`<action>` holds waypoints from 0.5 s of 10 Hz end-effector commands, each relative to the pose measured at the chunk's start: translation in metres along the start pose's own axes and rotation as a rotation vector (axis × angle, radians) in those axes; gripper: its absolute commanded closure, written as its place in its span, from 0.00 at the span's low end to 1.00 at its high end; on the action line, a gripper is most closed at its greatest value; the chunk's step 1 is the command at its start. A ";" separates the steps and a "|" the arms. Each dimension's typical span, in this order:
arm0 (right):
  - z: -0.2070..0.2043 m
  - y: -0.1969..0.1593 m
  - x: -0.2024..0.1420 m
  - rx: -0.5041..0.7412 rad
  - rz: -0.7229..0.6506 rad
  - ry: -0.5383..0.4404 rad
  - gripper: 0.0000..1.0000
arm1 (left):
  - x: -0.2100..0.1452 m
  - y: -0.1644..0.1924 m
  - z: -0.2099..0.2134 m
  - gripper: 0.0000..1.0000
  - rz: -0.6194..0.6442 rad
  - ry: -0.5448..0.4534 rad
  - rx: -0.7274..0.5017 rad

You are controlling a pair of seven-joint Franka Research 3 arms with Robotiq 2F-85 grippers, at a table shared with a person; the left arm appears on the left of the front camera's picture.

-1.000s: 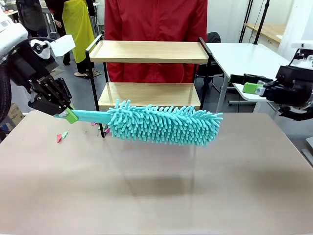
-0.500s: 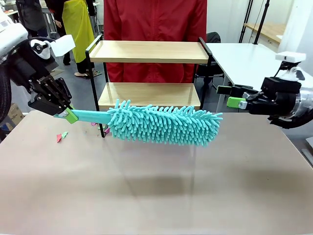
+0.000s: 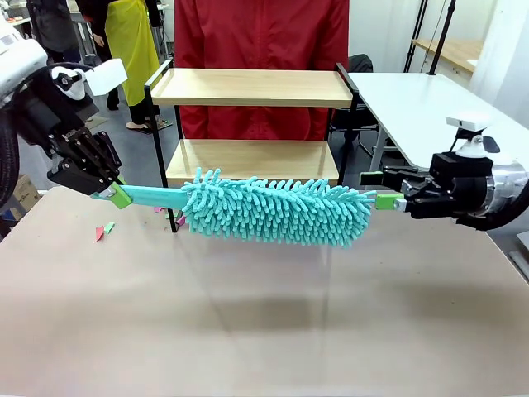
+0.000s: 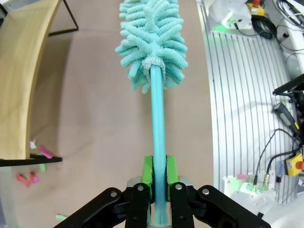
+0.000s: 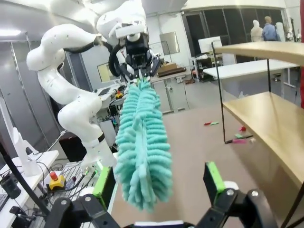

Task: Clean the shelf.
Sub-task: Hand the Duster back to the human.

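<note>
L jaws (image 3: 113, 193) w/ duster (image 3: 277, 208), shelf (image 3: 252, 87) behind

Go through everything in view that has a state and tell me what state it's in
Teal fluffy microfibre duster: held level above the table.
Left hand: shut on the duster's handle.
Right hand: open at the duster's tip.
Two-tier wooden shelf: upright, both boards bare.
Coloured paper scraps: loose on the table.

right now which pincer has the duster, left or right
The left pincer: shut on the teal duster's handle. The right pincer stands open, its pads either side of the fluffy tip, not gripping.
</note>
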State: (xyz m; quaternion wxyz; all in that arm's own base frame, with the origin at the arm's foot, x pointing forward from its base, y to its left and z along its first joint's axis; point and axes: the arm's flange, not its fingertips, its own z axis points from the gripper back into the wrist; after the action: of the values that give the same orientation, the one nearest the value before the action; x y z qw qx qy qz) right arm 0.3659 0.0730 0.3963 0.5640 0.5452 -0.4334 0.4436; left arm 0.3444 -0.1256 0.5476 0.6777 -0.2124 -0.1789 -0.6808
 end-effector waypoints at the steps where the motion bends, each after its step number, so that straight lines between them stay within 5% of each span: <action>1: -0.008 0.029 -0.025 0.005 0.017 0.029 0.00 | 0.000 0.000 0.003 0.86 -0.008 -0.027 -0.004; 5: -0.039 0.032 -0.038 0.026 -0.008 0.009 0.00 | 0.000 0.000 0.003 0.86 -0.008 -0.027 -0.004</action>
State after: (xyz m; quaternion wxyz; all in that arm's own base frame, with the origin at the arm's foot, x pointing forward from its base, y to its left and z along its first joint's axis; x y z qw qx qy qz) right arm 0.3658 0.0929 0.3752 0.5661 0.5606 -0.4078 0.4460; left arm 0.3444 -0.1256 0.5476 0.6777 -0.2124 -0.1789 -0.6808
